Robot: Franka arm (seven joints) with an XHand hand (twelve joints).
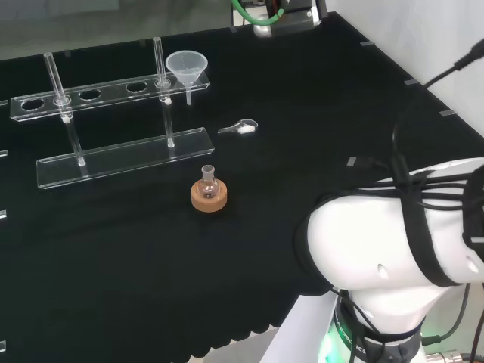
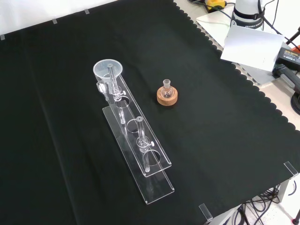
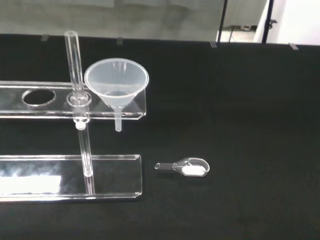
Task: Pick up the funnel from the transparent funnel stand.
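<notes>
Head view: the funnel sits upright in the end hole of the transparent funnel stand, at about 11 o'clock on the black surface, its stem hanging free below the upper rail. A small flask on a cork ring stands near the middle of the cloth, at roughly 5 o'clock from the funnel and well apart from it; a small clear scoop holding something white lies between them, just off the end of the stand's base plate. Whether the hand is open or closed cannot be told from these views, but it holds nothing from the table and the funnel is untouched, so the step in hand is judged to be the approach. The wrist view looks straight at the funnel's open cone, with a post of the stand just beside its rim. In the front view the funnel is at about 10 o'clock from the flask, at the far end of the stand. Judgement: the hand should arrive from the side of the cone away from the post, fingers spread enough to pass the rim, and close on the cone wall. The lift should go straight up until the stem clears its hole; any sideways pull before then risks tipping the light stand. The scoop is best kept out of the path.
</notes>
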